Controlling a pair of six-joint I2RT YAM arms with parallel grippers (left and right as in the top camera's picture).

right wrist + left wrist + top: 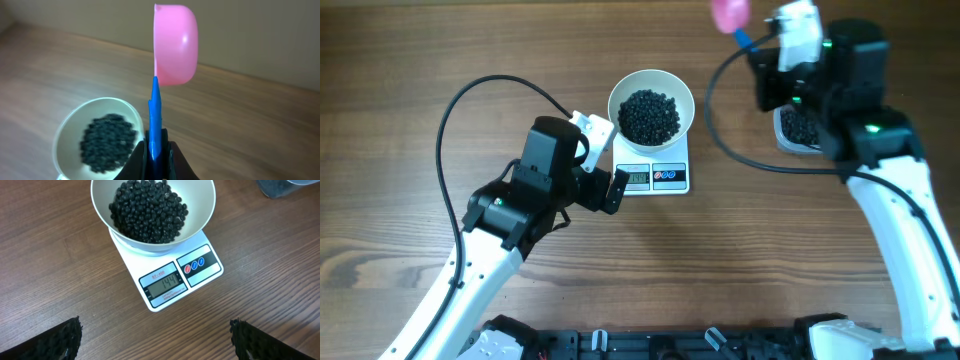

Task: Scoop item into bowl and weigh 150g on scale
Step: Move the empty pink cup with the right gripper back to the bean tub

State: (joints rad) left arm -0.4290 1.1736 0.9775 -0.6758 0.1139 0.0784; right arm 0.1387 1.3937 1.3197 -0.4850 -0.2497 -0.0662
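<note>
- The white bowl sits on the scale in the middle of the desk. It has a heap of black pellets in it.
- The screen reads 144, so I think the bowl needs just a few more pellets.
- The right end effector is closed tight on the blue handle of the pink scoop. It holds the scoop up at about 1 o'clock from the bowl. I cannot see inside the scoop.
- The clear tub with more pellets is at 3 o'clock from the bowl.
- Best to take only a tiny bit from the tub and tip it in slowly, watching the screen.
- The left end effector is wide open and holds nothing. It is at 9 o'clock from the scale and should not touch it, or the number may change.
</note>
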